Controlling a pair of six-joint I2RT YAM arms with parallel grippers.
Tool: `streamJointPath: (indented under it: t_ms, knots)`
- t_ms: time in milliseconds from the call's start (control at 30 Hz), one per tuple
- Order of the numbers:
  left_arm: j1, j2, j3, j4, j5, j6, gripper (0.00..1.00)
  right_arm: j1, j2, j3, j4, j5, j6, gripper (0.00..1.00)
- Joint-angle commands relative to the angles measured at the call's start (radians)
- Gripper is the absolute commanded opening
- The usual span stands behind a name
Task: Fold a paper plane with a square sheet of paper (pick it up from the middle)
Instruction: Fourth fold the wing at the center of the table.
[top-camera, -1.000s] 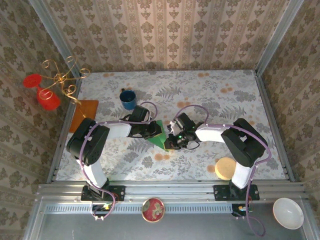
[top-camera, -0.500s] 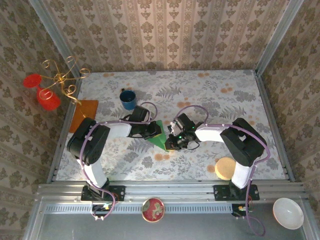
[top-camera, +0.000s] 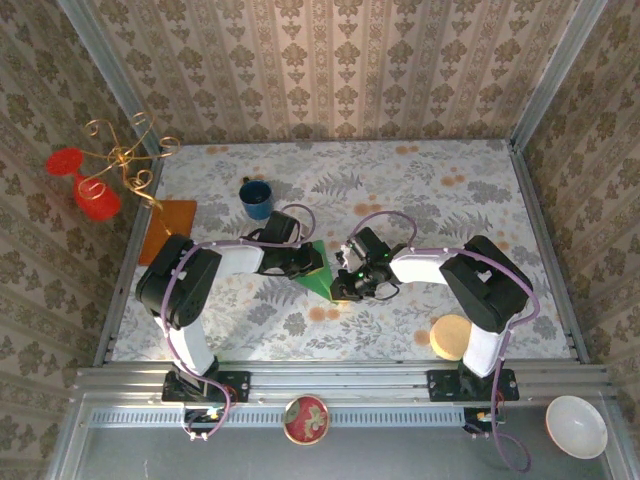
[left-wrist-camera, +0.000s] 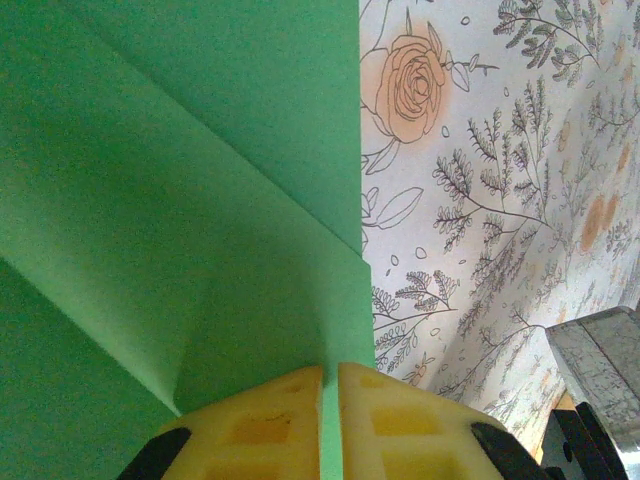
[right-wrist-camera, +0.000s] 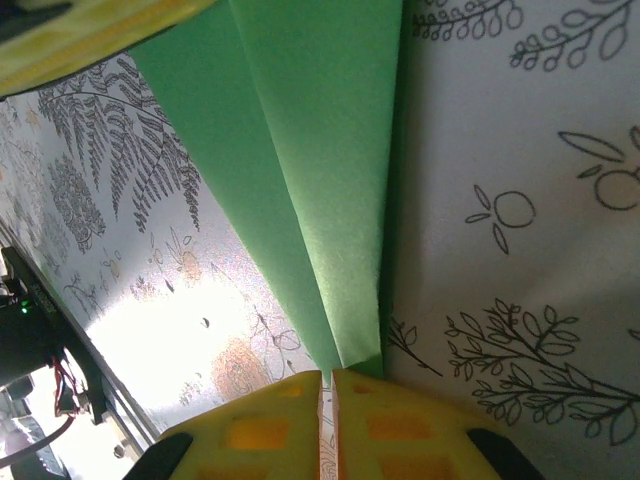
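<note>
The square sheet of paper now lies folded into a bright green paper plane (top-camera: 318, 270), a narrow layered triangle, at the table's middle between the two arms. My left gripper (top-camera: 306, 262) is shut on its wide end. In the left wrist view a green edge (left-wrist-camera: 200, 200) runs into the slit between the yellow fingers of the left gripper (left-wrist-camera: 330, 385). My right gripper (top-camera: 343, 285) is shut at the pointed nose. In the right wrist view the green point (right-wrist-camera: 310, 150) narrows into the closed fingertips of the right gripper (right-wrist-camera: 327, 385), and its right edge casts a shadow on the cloth.
A blue mug (top-camera: 256, 198) stands behind the left gripper. An orange-brown sheet (top-camera: 168, 218) and a gold stand with red cups (top-camera: 120, 160) are at the far left. A tan disc (top-camera: 452, 336) lies by the right base. Red (top-camera: 306, 418) and white (top-camera: 576, 426) bowls sit off the table's front.
The right gripper has barely moved, nor has the paper's nose. The left arm and the paper's wide end look unmoved.
</note>
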Motion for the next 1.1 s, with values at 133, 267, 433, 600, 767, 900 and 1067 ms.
streamJointPath:
  t_ms: [133, 267, 433, 600, 767, 900, 1067]
  knots:
    - [0.011, 0.018, 0.022, -0.018, 0.002, 0.014, 0.13, 0.002, -0.068, 0.005, 0.047, -0.012, 0.026, 0.19]
    - [0.010, 0.015, 0.024, -0.018, 0.001, 0.014, 0.13, 0.002, -0.100, 0.017, 0.062, 0.033, 0.029, 0.20]
    - [0.010, 0.018, 0.025, -0.017, 0.007, 0.014, 0.13, 0.004, -0.041, 0.049, 0.035, 0.049, 0.019, 0.16]
    - [0.010, 0.016, 0.025, -0.018, 0.009, 0.014, 0.13, 0.007, -0.006, 0.068, 0.018, 0.042, 0.016, 0.13]
    - [0.010, 0.016, 0.025, -0.019, 0.010, 0.014, 0.13, 0.008, 0.008, 0.062, -0.004, 0.042, 0.006, 0.13]
    - [0.010, 0.018, 0.027, -0.018, 0.010, 0.013, 0.13, 0.008, 0.019, 0.058, -0.023, 0.051, 0.001, 0.12]
    - [0.010, 0.019, 0.030, -0.020, 0.010, 0.014, 0.13, 0.008, 0.029, 0.051, -0.040, 0.062, 0.001, 0.11]
